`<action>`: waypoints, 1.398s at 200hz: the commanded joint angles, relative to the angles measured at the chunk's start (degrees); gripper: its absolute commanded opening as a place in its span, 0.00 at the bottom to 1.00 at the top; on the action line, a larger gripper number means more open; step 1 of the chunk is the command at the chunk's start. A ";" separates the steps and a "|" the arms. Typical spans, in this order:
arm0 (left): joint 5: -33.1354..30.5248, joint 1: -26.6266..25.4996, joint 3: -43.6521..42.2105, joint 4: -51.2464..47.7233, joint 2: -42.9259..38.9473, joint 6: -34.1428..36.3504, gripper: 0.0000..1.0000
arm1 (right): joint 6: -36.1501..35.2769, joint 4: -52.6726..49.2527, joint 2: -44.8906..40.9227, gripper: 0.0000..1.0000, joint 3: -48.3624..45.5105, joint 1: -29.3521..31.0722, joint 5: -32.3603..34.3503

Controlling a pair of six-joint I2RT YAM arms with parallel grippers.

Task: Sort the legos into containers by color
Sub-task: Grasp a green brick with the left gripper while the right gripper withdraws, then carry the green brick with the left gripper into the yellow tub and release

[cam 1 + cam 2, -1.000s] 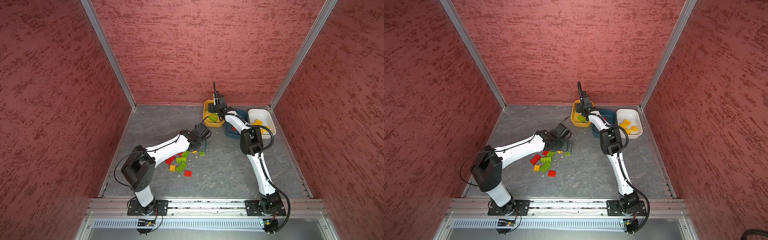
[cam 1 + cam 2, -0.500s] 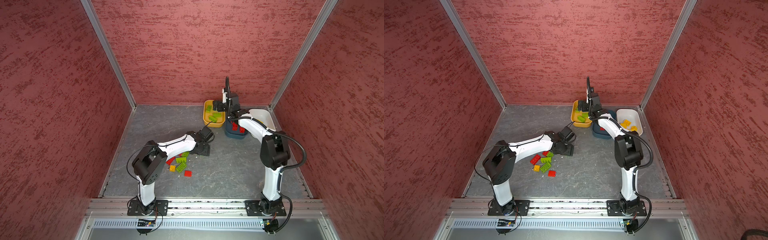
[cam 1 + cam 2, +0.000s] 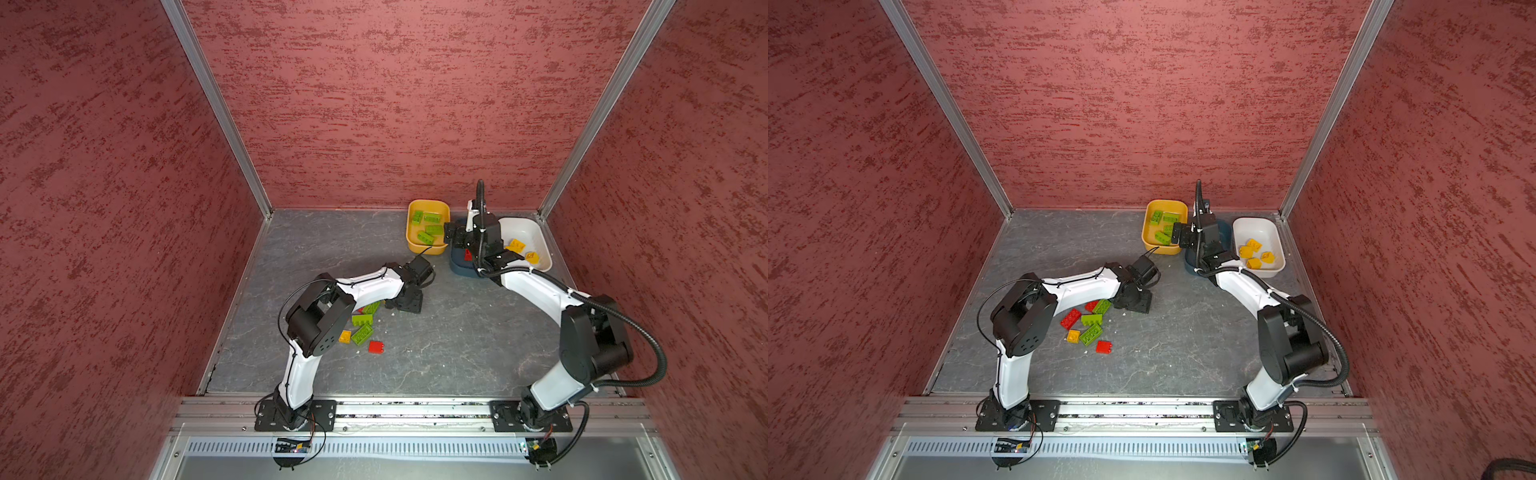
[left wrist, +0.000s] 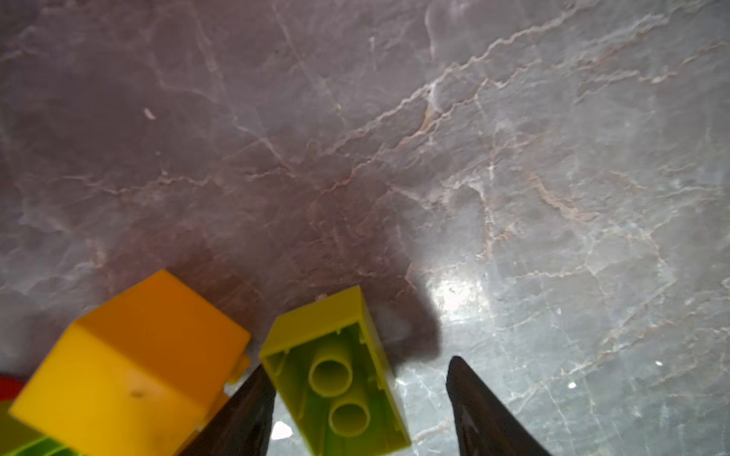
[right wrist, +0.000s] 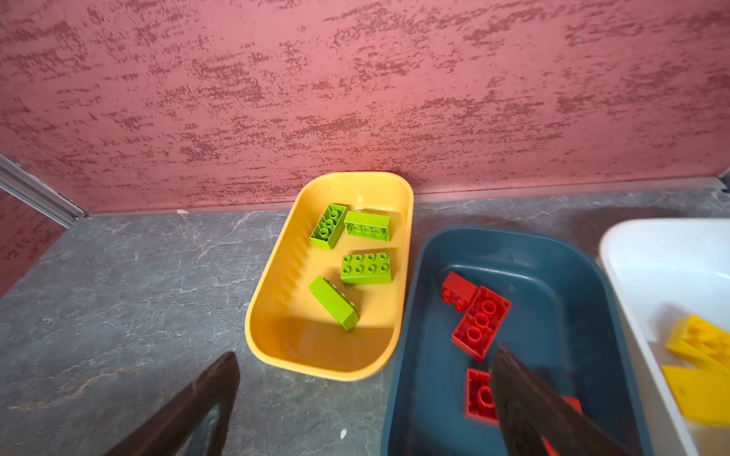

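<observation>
On the gray floor (image 3: 457, 332) inside red walls (image 3: 374, 104), the left gripper (image 4: 358, 364) is open round a green brick (image 4: 335, 395), and the open, empty right gripper (image 5: 366, 354) has pulled back from the yellow tub (image 5: 276, 276).

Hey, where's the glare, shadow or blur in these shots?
Left wrist view: bright glare on the tabletop, dark shadow beside the lime brick. Right wrist view: right gripper soft-edged, shadow inside the yellow tub. Both top views: evenly lit.

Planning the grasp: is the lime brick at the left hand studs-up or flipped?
Not studs-up: the lime brick shows its hollow underside, with two tubes, to the left wrist camera.
</observation>
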 commanded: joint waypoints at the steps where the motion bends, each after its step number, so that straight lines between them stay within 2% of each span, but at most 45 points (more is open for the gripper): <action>1: -1.09 -0.09 1.46 0.91 1.91 1.35 0.68 | 2.28 3.43 -4.38 0.99 -2.50 -0.19 2.58; 43: 0.13 -0.09 2.09 1.42 3.02 2.07 0.65 | 4.39 2.26 -8.28 0.99 -8.58 -0.19 3.49; 94: 0.86 0.12 2.13 2.05 2.67 2.05 0.53 | 0.92 -5.66 -13.66 0.99 -10.10 -0.20 5.11; 149: 2.17 0.14 2.88 3.06 1.17 1.12 0.41 | 1.58 -2.65 -18.52 0.99 -15.29 -0.20 4.91; 192: 2.62 0.33 4.82 3.65 0.21 1.62 0.36 | 1.79 -3.43 -19.10 0.99 -15.65 -0.13 5.21; 226: 5.82 3.85 7.99 7.46 0.68 1.95 0.35 | 1.63 0.32 -21.02 0.99 -18.10 -0.20 2.88; 279: 12.33 11.15 21.79 11.18 5.25 4.15 0.34 | 2.33 0.90 -22.53 0.99 -18.97 -0.26 2.53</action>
